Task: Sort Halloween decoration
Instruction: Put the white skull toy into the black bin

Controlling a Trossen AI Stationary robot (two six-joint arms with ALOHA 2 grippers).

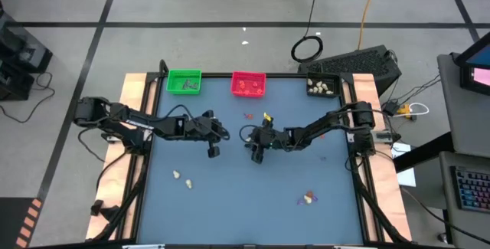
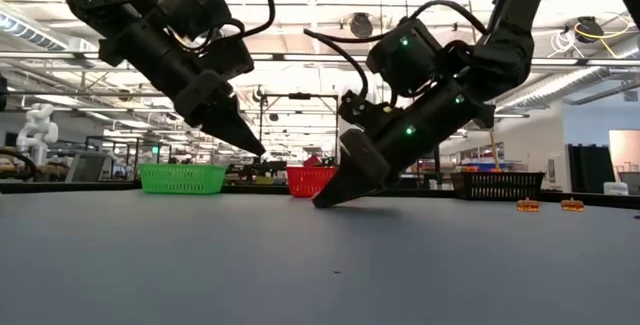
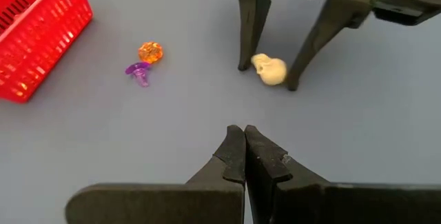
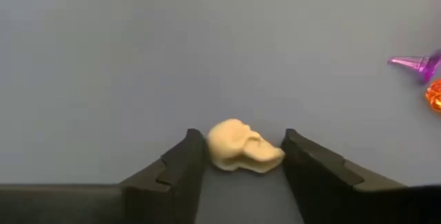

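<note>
1. The right claw (image 4: 238, 165) stands wide, its fingertips down on the blue desk (image 1: 253, 188), with a cream skull (image 4: 241, 146) lying between them; one finger (image 4: 180, 162) is just beside the skull, the other a little apart from it.
2. In the left wrist view the same skull (image 3: 269, 69) lies on the desk between the right claw's two dark fingers (image 3: 249, 24).
3. The left claw (image 3: 243, 148) is pinched together on nothing, hanging above the desk near the right claw and pointing toward it.
4. An orange trinket (image 3: 150, 52) and a purple trinket (image 3: 139, 72) lie touching each other, near the red tray (image 3: 34, 38) and apart from the skull.
5. From above, the green tray (image 1: 184, 81), the red tray and the black tray (image 1: 322, 86) sit along the desk's far edge; the black one holds cream pieces.
6. Two more cream trinkets (image 1: 182, 178) lie on the near left part of the desk, and a cluster of cream, orange and purple ones (image 1: 307, 198) on the near right part.
</note>
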